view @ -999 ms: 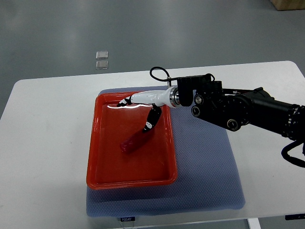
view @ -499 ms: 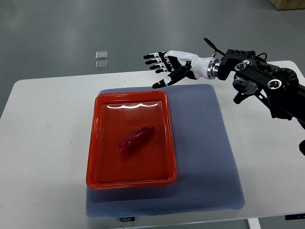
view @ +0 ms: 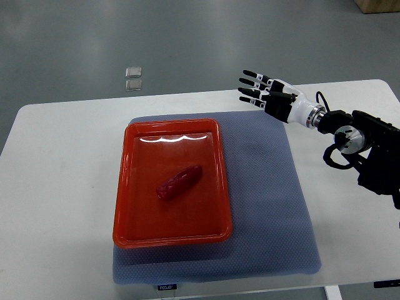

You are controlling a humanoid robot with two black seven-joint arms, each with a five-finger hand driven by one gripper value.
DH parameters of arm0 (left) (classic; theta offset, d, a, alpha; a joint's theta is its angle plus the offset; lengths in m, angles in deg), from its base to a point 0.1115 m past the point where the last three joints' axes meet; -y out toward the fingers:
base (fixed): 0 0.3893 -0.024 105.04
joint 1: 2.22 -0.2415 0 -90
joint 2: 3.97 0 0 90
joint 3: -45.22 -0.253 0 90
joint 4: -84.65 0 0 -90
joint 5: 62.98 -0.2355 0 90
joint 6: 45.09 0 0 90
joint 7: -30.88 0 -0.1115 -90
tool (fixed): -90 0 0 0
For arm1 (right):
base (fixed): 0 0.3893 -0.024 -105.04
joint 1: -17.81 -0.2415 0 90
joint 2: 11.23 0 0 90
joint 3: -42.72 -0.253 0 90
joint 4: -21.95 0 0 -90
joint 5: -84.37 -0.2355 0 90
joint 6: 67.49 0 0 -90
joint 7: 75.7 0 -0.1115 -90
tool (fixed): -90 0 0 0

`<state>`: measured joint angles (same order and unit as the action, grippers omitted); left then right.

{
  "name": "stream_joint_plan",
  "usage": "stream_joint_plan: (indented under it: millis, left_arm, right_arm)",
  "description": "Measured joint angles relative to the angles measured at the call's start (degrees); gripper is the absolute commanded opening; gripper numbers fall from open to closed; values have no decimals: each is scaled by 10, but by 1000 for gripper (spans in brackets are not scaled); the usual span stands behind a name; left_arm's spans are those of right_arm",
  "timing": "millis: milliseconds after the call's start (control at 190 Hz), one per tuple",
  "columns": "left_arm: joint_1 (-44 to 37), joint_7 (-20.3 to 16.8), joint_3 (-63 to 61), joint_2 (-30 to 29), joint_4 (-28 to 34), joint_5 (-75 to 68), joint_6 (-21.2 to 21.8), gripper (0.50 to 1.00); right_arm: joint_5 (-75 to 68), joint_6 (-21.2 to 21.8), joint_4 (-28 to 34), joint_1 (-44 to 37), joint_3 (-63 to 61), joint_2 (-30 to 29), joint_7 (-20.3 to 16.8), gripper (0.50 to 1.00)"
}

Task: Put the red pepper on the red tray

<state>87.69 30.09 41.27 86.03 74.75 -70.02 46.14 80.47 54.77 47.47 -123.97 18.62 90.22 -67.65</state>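
A red pepper (view: 179, 182) lies on its side in the middle of the red tray (view: 128, 206), which sits on a blue-grey mat (view: 269, 200). My right hand (view: 259, 90) is raised over the far edge of the table, well to the right of and beyond the tray. Its fingers are spread and it holds nothing. The right arm (view: 356, 144) comes in from the right edge. The left arm is out of view.
The mat lies on a white table (view: 56, 187). Two small clear squares (view: 133, 78) lie on the grey floor beyond the table's far edge. A cardboard corner (view: 378, 5) shows at the top right.
My right hand let go of the pepper in the tray, lifted out, and swung back and to the right, away from the tray. The pepper stays in the tray.
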Motion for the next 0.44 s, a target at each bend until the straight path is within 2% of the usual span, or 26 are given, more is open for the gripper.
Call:
stream_joint_plan:
  millis: [442]
  left_arm:
    - [0,0,0,0,0,0,0,1000]
  right_arm:
    - [-29,-7,-9,10,1,8,-10,917]
